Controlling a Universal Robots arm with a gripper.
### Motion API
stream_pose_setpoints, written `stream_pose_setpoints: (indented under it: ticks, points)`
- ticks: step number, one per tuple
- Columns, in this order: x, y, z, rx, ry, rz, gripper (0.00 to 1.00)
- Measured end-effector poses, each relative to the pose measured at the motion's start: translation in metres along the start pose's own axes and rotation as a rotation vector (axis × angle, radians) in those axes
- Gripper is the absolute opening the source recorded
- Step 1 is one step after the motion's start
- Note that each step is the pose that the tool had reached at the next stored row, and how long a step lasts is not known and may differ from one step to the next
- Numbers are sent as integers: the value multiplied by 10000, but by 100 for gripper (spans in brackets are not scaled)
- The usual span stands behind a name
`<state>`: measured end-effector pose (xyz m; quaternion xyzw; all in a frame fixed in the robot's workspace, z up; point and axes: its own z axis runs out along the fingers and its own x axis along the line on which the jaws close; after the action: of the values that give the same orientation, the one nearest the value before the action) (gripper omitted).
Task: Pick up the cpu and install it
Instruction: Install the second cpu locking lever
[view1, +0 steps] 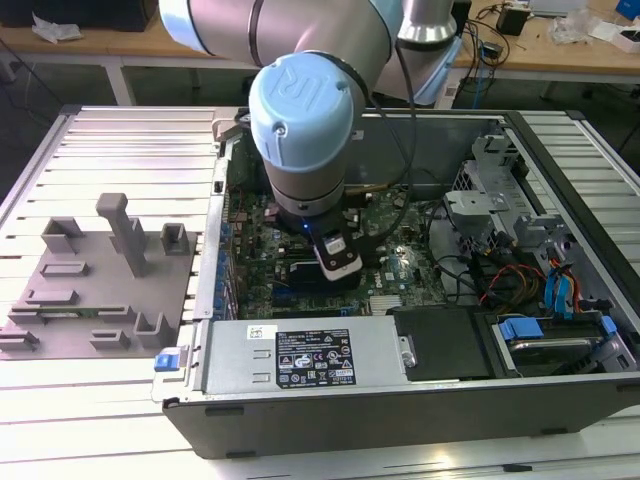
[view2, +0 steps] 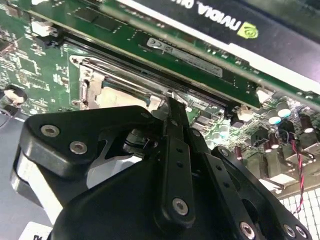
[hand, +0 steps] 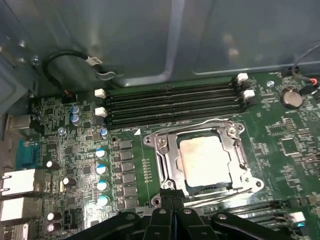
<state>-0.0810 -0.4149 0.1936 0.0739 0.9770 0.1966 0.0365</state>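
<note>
Hovering spot: the arm (view1: 300, 110) hangs low inside the open computer case (view1: 420, 400), right over the green motherboard (view1: 400, 265), seen from the exterior view.
Gripper: the gripper (hand: 172, 200) has its black fingers (view2: 176, 125) pressed together with no gap showing between them, and nothing is pinched in there as far as I can see. Tips sit just beside the socket's edge in both wrist views.
Cpu: the cpu (hand: 205, 160), pale silvery top, is lying flat inside the socket frame (hand: 165, 165), so it's already seated on the board. In the second wrist view you only catch a slice of it (view2: 117, 95) past the gripper's linkage.
Socket frame: metal rim all around the chip, sitting on the motherboard right next to the memory slots (hand: 170, 102).
Memory slots: long black rows with white clips at the ends, between the socket and the case wall.
Graphics card: a long dark card (view2: 210, 30) runs along the far side of the socket in the second wrist view.
Fixture plate: grey plastic fixture plate (view1: 95, 290) sits on the ribbed metal table (view1: 100, 420), at the exterior view's left, right beside the case.
Power supply: silver box with a sticker (view1: 300, 355) along the case's near edge.
</note>
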Motion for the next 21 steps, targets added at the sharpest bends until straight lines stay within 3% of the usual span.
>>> stream_pose_setpoints:
  ticks: [3, 9, 16, 18, 20, 21]
  points:
    - [30, -24, 57, -17, -5, 1, 11]
    - [43, -20, 54, -93, 1, 5, 11]
    - [29, 137, -306, -74, -4, 16, 11]
    - [25, 208, -431, -75, -18, 9, 11]
    - [27, 261, -470, -48, -36, 13, 11]
    - [28, 274, -474, 58, -49, 6, 11]
